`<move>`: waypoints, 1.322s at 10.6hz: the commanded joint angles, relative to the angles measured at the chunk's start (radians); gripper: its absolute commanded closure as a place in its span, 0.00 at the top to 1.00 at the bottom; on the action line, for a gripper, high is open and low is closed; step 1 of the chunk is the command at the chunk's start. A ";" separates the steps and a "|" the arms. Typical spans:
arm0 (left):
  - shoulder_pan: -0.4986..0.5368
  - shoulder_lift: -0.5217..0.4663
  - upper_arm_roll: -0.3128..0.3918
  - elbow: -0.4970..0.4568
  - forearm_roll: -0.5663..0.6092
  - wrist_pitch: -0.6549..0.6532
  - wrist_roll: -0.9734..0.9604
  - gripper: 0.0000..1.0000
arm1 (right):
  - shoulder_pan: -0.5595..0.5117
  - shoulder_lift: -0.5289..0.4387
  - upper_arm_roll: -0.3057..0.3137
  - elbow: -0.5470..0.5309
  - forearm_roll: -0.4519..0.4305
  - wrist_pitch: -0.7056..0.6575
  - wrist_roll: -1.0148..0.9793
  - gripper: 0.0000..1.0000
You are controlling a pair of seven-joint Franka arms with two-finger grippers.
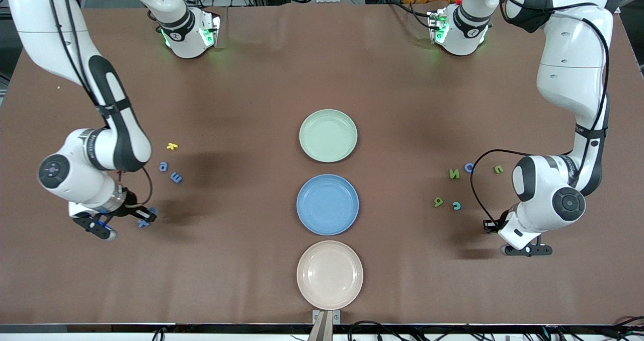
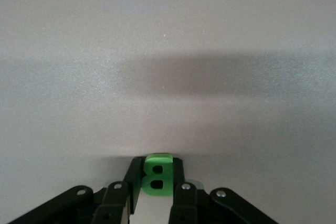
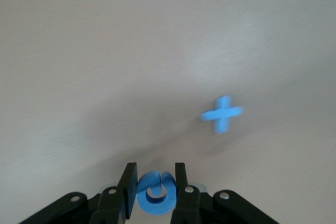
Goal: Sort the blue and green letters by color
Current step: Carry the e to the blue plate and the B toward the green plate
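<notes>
Two grippers each clamp a small letter. The left gripper (image 2: 152,192) pinches a green letter B (image 2: 156,174) between its fingers (image 2: 181,195), low over the table (image 1: 241,89) at the left arm's end. The right gripper (image 3: 155,192) grips a curled blue letter (image 3: 155,195) over the right arm's end, with a blue cross-shaped letter (image 3: 222,113) lying on the table just beside it. Near the right arm lie two more blue letters (image 1: 169,172) and a yellow letter (image 1: 172,146). Near the left arm lie three green letters (image 1: 454,173) and two blue ones (image 1: 468,167). Between the arms sit a green plate (image 1: 328,135), a blue plate (image 1: 327,204) and a pink plate (image 1: 329,274), the pink nearest the front camera.
</notes>
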 commanded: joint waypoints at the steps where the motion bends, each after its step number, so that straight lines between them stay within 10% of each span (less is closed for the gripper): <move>1: -0.035 -0.030 0.010 0.014 0.015 -0.018 0.003 0.00 | 0.084 -0.003 0.028 0.049 0.063 -0.017 0.137 0.10; 9: -0.100 -0.269 -0.013 0.006 0.000 -0.361 -0.026 0.00 | 0.475 0.104 0.026 0.276 0.068 -0.003 0.460 0.12; 14: -0.083 -0.355 -0.203 -0.072 -0.056 -0.434 -0.262 0.00 | 0.586 0.187 0.034 0.367 0.062 0.089 0.463 0.15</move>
